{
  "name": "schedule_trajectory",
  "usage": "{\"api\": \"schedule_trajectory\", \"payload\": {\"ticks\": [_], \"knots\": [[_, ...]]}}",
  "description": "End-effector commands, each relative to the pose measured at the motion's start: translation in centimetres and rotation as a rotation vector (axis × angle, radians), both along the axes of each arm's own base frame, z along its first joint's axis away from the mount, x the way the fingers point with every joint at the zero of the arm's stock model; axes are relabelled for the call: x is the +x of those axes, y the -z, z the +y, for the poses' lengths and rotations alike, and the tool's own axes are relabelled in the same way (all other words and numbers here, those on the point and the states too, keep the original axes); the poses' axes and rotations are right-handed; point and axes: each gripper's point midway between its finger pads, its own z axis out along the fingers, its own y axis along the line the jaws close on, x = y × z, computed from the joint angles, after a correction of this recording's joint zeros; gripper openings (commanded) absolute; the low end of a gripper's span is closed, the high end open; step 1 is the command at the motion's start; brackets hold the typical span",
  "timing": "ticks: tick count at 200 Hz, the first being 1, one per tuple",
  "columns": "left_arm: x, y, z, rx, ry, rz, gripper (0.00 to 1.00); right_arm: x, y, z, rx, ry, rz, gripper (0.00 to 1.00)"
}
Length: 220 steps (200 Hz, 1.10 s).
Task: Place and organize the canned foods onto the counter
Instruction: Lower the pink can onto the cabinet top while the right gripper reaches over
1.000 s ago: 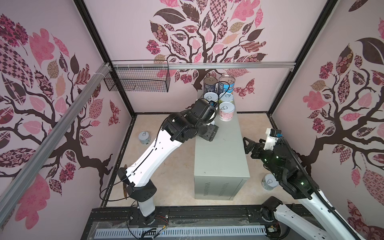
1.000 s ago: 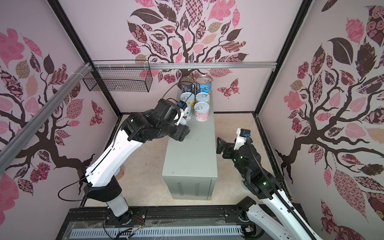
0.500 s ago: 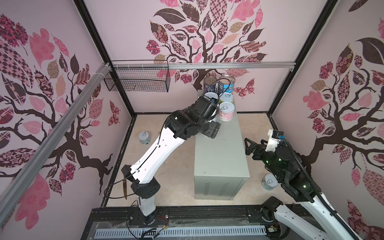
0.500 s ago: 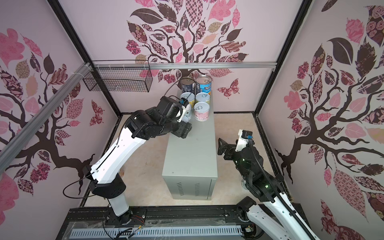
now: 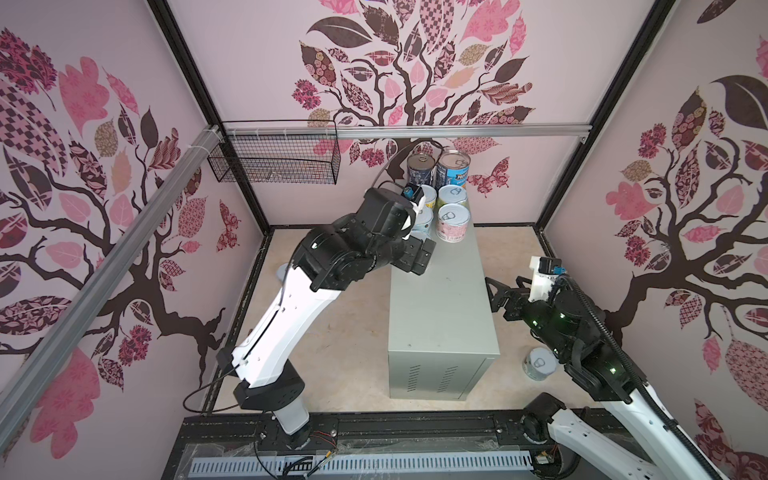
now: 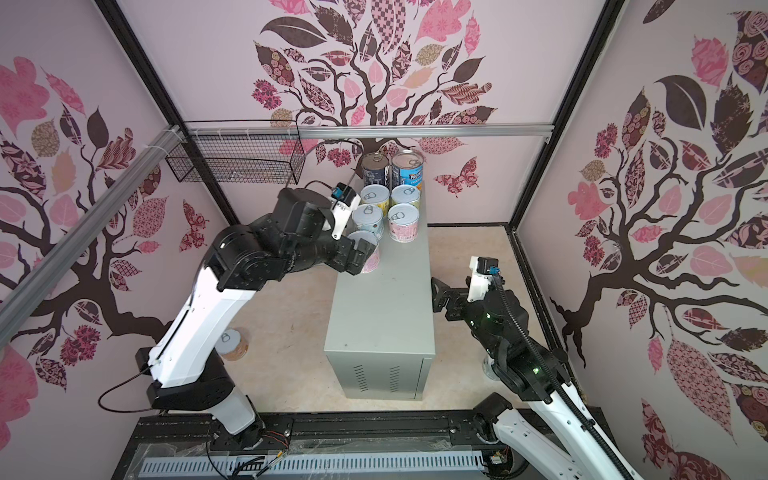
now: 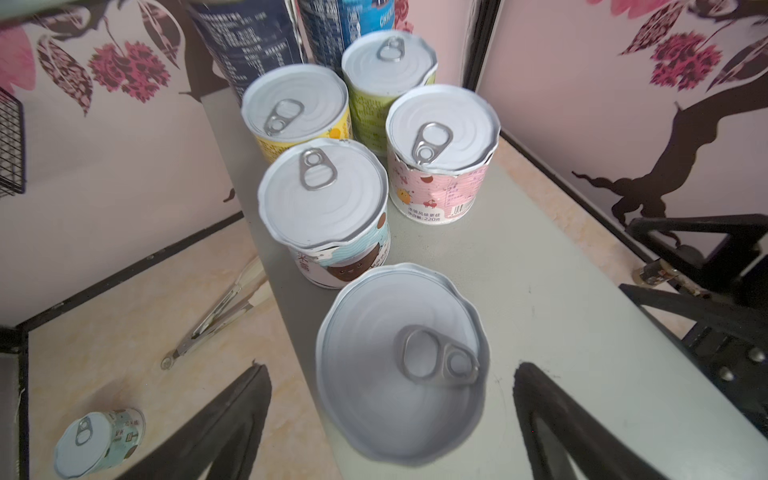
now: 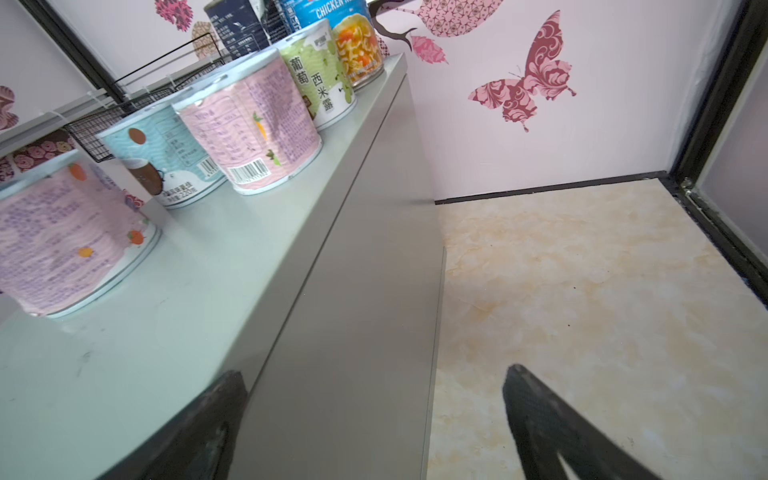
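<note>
even bright diffuse light, soft faint shadows; wrist views wide-angle distorted, nearest can lid [image 7: 401, 361] blurred.

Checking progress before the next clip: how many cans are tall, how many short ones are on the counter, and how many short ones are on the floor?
Tall cans, on the counter: 2
Short counter cans: 5
Short floor cans: 3
Total: 10

Both arms wear glossy white shells over black joints. The left arm [image 5: 286, 316] trails a thin black cable loop [image 5: 185, 401]; the right arm [image 5: 582, 345] carries a ribbed black conduit [image 5: 614, 344] and green lights [image 5: 561, 316]. White wrist mounts [image 6: 478, 286] hold blue plugs [image 6: 494, 272]. The left gripper [image 7: 390, 368] and right gripper [image 8: 376, 370] have black fingers [image 7: 232, 415].
</note>
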Motion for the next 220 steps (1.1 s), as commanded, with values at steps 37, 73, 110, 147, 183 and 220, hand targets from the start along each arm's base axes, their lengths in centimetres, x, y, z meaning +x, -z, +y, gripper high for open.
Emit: {"api": "schedule_trajectory", "payload": {"ticks": [37,73,110,147,183,220], "knots": [[-3.0,-0.2,3.9,-0.064,-0.022,-0.044,0.76,-0.5,-4.9,2.7,-0.035,-0.160,-0.035,1.00],[-3.1,2.7,3.5,-0.080,-0.023,-0.006,0.64,0.7,-5.9,5.2,-0.033,-0.251,-0.008,0.97],[-2.3,4.9,2.6,-0.082,-0.035,0.011,0.61,1.6,-6.1,7.3,-0.034,-0.319,0.016,0.97],[-1.6,5.7,2.2,-0.102,-0.049,0.019,0.61,2.3,-5.5,8.9,-0.016,-0.368,0.049,0.97],[-0.5,6.8,1.8,-0.124,-0.065,0.038,0.60,3.1,-4.9,10.0,0.004,-0.395,0.077,0.97],[0.7,7.8,2.2,-0.143,-0.092,0.062,0.60,3.9,-4.4,10.7,0.012,-0.398,0.092,0.96]]}}
